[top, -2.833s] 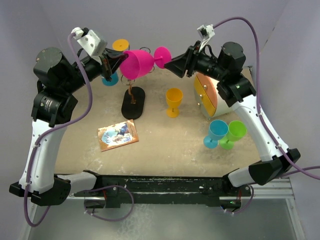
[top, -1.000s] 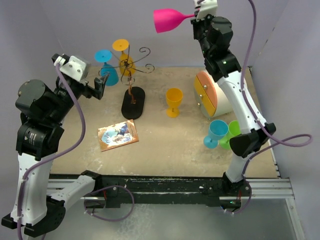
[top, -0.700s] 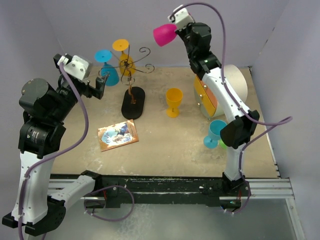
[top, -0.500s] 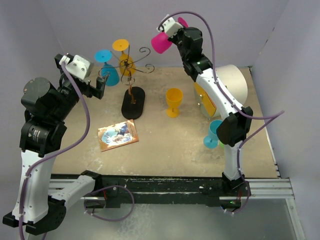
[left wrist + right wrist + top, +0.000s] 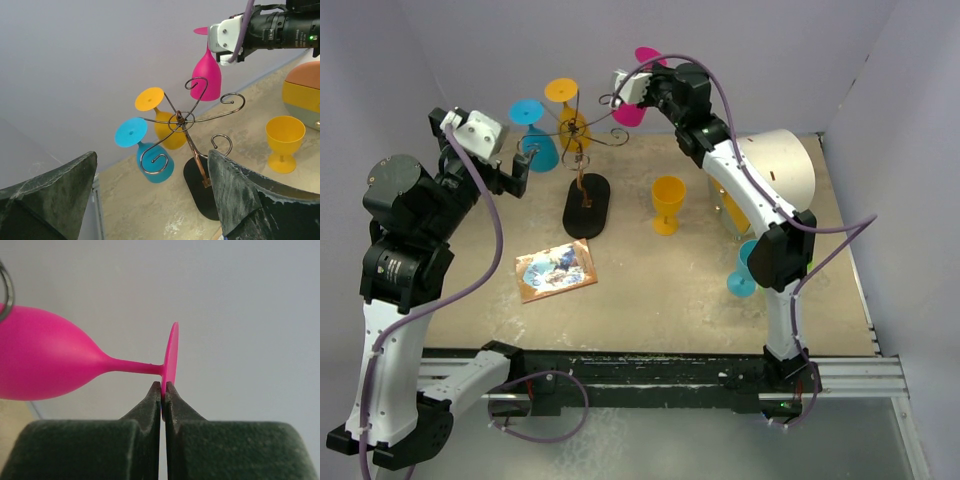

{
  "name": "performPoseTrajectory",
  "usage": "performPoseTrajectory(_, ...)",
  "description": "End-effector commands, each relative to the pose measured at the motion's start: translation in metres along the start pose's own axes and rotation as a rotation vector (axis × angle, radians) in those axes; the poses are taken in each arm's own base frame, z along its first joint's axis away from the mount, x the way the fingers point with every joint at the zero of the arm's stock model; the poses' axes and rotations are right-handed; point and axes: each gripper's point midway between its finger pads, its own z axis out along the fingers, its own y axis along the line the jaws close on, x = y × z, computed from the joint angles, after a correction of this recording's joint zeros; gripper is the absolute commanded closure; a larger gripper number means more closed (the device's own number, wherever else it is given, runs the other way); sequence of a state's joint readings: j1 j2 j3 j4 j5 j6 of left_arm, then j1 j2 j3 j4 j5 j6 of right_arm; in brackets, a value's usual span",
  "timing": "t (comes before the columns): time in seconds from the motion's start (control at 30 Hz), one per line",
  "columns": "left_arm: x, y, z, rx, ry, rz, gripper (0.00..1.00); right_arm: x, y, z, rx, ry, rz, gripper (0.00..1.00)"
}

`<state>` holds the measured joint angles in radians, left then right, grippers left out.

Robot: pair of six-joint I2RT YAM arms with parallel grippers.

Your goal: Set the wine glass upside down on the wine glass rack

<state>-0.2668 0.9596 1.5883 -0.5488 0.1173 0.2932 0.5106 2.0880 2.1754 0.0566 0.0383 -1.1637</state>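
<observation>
The pink wine glass (image 5: 628,110) hangs upside down, its foot disc (image 5: 648,57) pinched in my shut right gripper (image 5: 647,78). In the right wrist view the fingertips (image 5: 156,390) clamp the disc's rim (image 5: 171,355), and the bowl (image 5: 45,360) stretches away to the left. The wine glass rack (image 5: 582,182) stands on its black oval base (image 5: 587,205). From the left wrist the pink bowl (image 5: 206,80) overlaps the rack's back spiral arm (image 5: 196,84); whether they touch I cannot tell. My left gripper (image 5: 518,166) is open to the left of the rack.
A blue glass (image 5: 535,152) and an orange glass (image 5: 574,127) hang upside down on the rack. An upright orange glass (image 5: 668,203), a blue glass (image 5: 750,265), a domed container (image 5: 775,170) and a picture card (image 5: 556,270) sit on the table. Purple walls close off the back and sides.
My right arm has swung the pink glass down and toward the back wall, turning it foot-up beside the rack's back arm. The left gripper has opened and moved left.
</observation>
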Motion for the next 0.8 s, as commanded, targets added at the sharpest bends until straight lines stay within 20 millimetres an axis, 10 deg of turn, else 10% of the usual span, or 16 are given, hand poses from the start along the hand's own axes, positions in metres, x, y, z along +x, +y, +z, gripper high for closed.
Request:
performPoseTrajectory(0.0, -0.002, 0.011, -0.002, -0.045, -0.009, 0.024, 0.06, -0.035, -0.01, 0.0, -0.001, -0.153, -0.126, 1.0)
performPoseTrajectory(0.77, 0.006, 0.018, -0.001, -0.072, 0.013, 0.028, 0.06, -0.092, 0.038, 0.013, -0.172, -0.425, -0.311, 1.0)
